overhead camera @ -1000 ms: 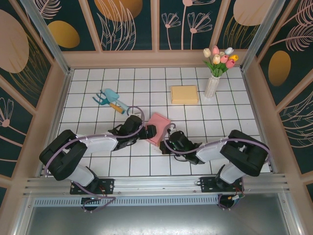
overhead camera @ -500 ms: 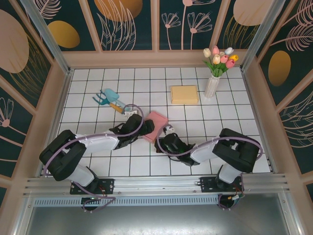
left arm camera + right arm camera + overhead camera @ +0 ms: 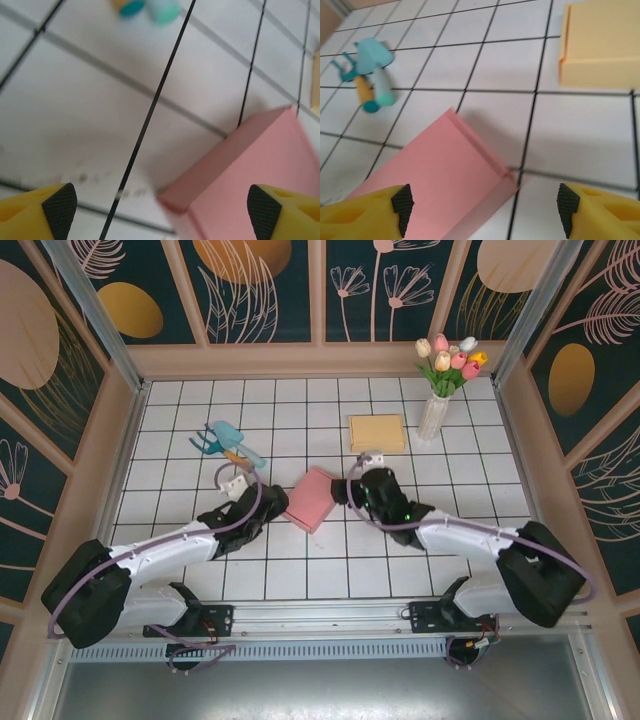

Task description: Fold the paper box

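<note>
2 white-and-black arms (image 3: 170,550) trail lilac cables (image 3: 140,547); yellow tool fingers (image 3: 25,212) bear black pads (image 3: 60,202).

Robotics test cell, laboratory type, dressed as a set. Evidence: a white gridded tabletop (image 3: 180,430) enclosed by printed floral wall panels (image 3: 260,285) set in a bare aluminium frame (image 3: 95,315). Arm bases (image 3: 190,620) are bolted to a metal rail (image 3: 320,615) at 6 o'clock. Furnishings are props: tulip vase (image 3: 436,410) at 1 o'clock, toy garden tools (image 3: 225,445) at 10 o'clock.
</note>
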You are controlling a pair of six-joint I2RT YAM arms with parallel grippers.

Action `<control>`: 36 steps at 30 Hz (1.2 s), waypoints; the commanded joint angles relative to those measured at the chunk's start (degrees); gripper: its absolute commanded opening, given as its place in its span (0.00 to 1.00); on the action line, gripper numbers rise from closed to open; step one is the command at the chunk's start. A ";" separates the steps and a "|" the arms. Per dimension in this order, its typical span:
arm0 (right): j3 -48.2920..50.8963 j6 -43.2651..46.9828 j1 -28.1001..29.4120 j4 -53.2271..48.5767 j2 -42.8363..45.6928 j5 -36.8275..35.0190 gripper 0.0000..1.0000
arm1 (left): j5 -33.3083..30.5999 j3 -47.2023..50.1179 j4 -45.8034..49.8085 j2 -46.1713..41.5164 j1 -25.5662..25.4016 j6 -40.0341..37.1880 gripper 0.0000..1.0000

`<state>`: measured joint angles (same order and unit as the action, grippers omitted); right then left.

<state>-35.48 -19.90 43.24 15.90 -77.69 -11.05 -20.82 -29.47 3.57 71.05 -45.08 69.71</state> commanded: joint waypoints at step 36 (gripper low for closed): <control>-18.87 8.98 -10.90 -2.20 -22.16 31.19 0.63 | 8.26 -22.96 -16.05 26.61 7.50 -12.31 0.83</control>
<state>-51.62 -8.93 31.68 11.51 -100.42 19.20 -14.20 -47.75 -10.44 95.77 -38.81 63.48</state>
